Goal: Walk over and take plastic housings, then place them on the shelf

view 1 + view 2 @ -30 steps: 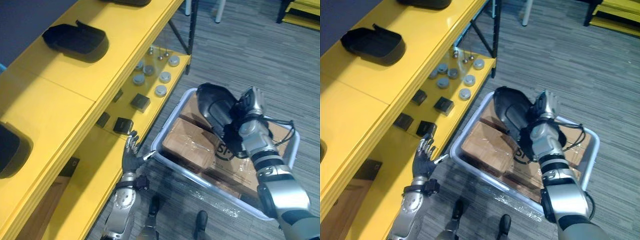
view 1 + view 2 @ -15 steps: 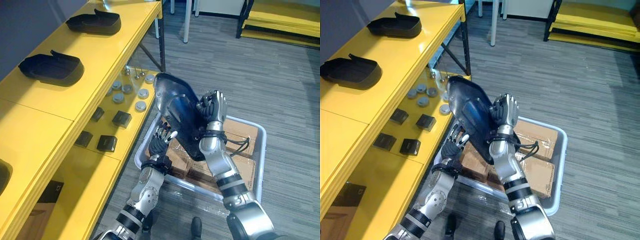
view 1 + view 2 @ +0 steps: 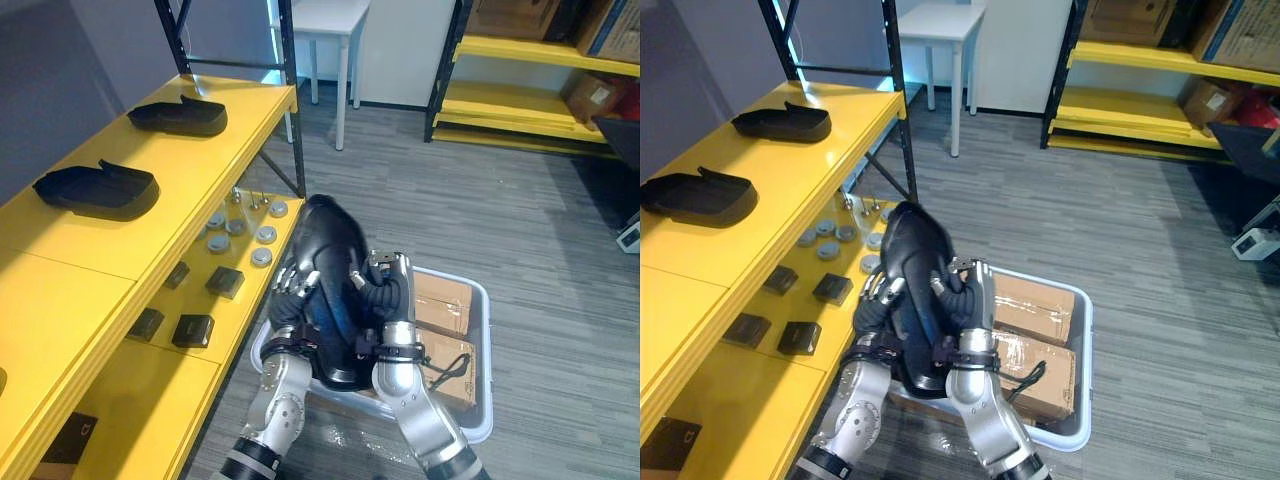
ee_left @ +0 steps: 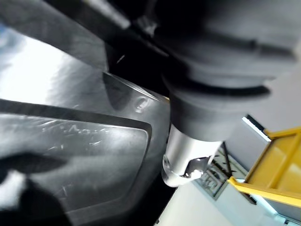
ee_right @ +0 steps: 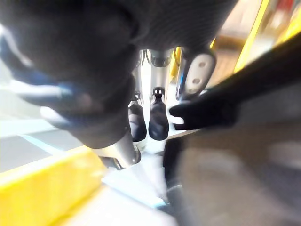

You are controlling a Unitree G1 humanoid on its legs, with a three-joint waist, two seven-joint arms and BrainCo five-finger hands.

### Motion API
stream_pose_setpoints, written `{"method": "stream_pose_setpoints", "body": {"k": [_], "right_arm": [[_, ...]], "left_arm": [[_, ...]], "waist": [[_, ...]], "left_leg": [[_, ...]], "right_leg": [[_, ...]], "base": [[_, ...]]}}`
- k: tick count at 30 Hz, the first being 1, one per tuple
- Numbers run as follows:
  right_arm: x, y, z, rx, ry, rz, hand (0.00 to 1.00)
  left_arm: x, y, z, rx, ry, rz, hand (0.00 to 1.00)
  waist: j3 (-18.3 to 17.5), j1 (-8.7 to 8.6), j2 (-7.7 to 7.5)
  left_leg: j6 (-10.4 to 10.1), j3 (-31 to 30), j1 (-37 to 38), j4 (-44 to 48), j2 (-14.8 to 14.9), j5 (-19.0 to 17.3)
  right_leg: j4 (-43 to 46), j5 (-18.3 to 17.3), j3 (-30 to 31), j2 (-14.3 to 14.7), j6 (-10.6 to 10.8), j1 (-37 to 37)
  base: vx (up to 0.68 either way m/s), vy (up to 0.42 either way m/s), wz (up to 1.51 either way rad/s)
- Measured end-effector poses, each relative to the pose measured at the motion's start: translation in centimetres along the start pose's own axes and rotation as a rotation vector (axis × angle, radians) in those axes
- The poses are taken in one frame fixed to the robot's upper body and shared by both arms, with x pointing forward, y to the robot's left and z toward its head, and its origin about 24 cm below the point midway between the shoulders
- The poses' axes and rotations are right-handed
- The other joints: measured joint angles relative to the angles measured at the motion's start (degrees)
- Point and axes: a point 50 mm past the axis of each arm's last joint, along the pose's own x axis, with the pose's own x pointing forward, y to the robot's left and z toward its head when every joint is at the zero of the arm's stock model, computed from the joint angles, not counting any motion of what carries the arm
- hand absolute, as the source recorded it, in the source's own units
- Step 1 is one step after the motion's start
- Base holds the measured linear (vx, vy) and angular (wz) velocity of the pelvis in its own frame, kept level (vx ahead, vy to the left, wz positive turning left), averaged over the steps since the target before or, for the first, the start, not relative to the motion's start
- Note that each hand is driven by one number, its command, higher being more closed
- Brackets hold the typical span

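Holding the black plastic housing upright between both hands, the robot carries it clear above the grey bin, in which taped cardboard boxes lie. The left hand bears on the shell's shelf-facing side with its fingers bent onto the curved surface. The right hand takes the opposite side, its fingers curled round the edge. This two-sided clamp appears necessary, since the shell is broad, smooth and glossy, and one hand alone would likely let it slip or swing. The left wrist view shows that glossy surface right against the hand. To the robot's left stands the yellow shelf. Its top tier carries two matching housings, one nearer and one farther, lying flat and well apart. The tier below holds grey discs and small black blocks. Judged from this, pickup is complete and the transfer to the top tier remains. Bare yellow surface beside the placed housings looks the sensible target.
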Motion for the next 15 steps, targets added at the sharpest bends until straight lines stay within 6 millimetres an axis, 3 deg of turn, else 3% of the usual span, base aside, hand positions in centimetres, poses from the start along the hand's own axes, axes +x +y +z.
{"method": "stream_pose_setpoints", "body": {"k": [5,7,9,15], "right_arm": [[-1.4,2.8,2.5,0.157,-0.092,0.191,1.0],[-3.0,4.7,1.3,0.179,-0.006,0.326,1.0],[-3.7,5.3,1.0,0.196,0.029,0.371,1.0],[-3.7,5.1,0.2,0.189,0.063,0.384,1.0]], "left_arm": [[-0.2,0.1,-0.2,0.011,0.009,0.007,1.0],[-0.7,-1.3,-0.7,0.035,0.021,-0.076,1.0],[-1.1,-1.8,-1.4,0.04,0.052,-0.134,1.0],[-2.1,-1.6,-2.7,0.015,0.126,-0.198,1.0]], "waist": [[-2.1,-0.38,-0.74],[-3.1,-0.2,-1.11],[-3.6,-0.12,-1.14],[-4.8,-0.63,-1.11]], "left_leg": [[0.0,0.1,1.1,0.0,0.0,0.0],[0.0,0.1,1.7,0.0,0.0,-0.1],[0.1,0.2,1.7,0.0,0.0,-0.1],[0.1,0.4,2.3,0.0,0.0,-0.1]], "right_leg": [[0.0,0.0,0.0,-0.1,0.0,1.0],[-0.1,0.0,0.0,-0.1,0.0,1.6],[-0.1,-0.1,0.1,-0.1,0.2,1.6],[-0.1,-0.3,0.2,0.0,0.4,2.0]], "base": [[-0.02,0.02,0.0],[-0.04,0.037,0.0],[-0.05,0.039,-0.04],[-0.03,0.02,-0.02]]}}
